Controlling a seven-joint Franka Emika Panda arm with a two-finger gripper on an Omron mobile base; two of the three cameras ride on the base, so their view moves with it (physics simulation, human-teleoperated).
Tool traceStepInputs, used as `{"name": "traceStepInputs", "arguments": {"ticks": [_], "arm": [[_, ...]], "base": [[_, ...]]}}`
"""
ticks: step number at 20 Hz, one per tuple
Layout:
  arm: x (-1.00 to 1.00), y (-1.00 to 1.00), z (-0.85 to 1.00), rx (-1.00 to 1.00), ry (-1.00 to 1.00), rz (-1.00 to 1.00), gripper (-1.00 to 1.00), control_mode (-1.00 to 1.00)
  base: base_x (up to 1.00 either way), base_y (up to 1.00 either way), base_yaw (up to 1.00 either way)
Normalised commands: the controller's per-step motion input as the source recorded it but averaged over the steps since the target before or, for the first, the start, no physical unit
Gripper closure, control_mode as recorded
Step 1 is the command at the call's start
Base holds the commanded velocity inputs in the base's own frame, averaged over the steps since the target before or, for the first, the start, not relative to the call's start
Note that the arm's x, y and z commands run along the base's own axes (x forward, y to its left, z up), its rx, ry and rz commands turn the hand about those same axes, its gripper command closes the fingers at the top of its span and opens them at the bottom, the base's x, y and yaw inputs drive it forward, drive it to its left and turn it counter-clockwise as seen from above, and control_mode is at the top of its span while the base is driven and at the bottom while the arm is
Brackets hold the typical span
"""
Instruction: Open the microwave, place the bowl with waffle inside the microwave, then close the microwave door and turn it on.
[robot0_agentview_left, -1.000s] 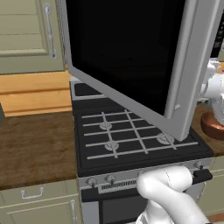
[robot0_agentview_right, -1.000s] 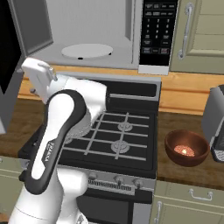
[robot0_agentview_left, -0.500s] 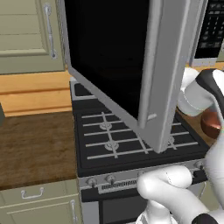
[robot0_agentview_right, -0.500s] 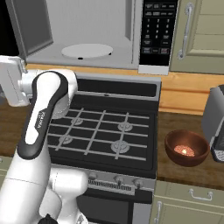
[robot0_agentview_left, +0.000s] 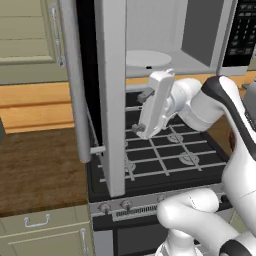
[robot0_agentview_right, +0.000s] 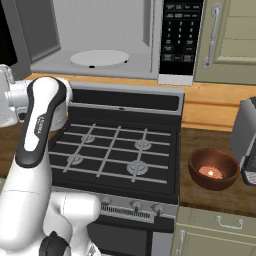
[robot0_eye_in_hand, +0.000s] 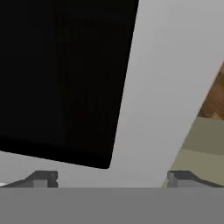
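Bowl (robot0_agentview_right: 212, 169) on counter (robot0_agentview_right: 215, 197) in right base view alone

black gas stove (robot0_agentview_right: 115, 150), beige cabinets (robot0_agentview_right: 230, 40), wooden counter (robot0_agentview_left: 40, 165)

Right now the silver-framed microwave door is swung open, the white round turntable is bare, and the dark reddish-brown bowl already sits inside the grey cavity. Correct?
Not quite. The dark reddish-brown bowl sits on the wooden counter right of the black stove, as the right base view shows. The silver-framed microwave door is swung open and the white round turntable is bare.
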Motion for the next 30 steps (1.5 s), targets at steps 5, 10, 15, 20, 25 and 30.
{"name": "traceStepInputs", "arguments": {"ticks": [5,10,15,20,25,30], "arm": [[0.00,-1.00,-0.36,-0.19,0.17,-0.32,-1.00,-1.00],[0.20,-1.00,-0.45,-0.35,0.12,-0.32,-1.00,-1.00],[0.48,-1.00,-0.70,-0.46,0.01,-0.13,-1.00,-1.00],[0.84,-1.00,-0.58,-0.52,0.11,-0.05,-1.00,-1.00],[0.70,-1.00,-0.31,-0.41,0.12,-0.09,-1.00,-1.00],[0.33,-1.00,-0.51,-0.37,0.01,-0.03,-1.00,-1.00]], "base": [[0.00,0.00,0.00],[0.00,0.00,0.00],[0.00,0.00,0.00],[0.00,0.00,0.00],[0.00,0.00,0.00],[0.00,0.00,0.00]]}}
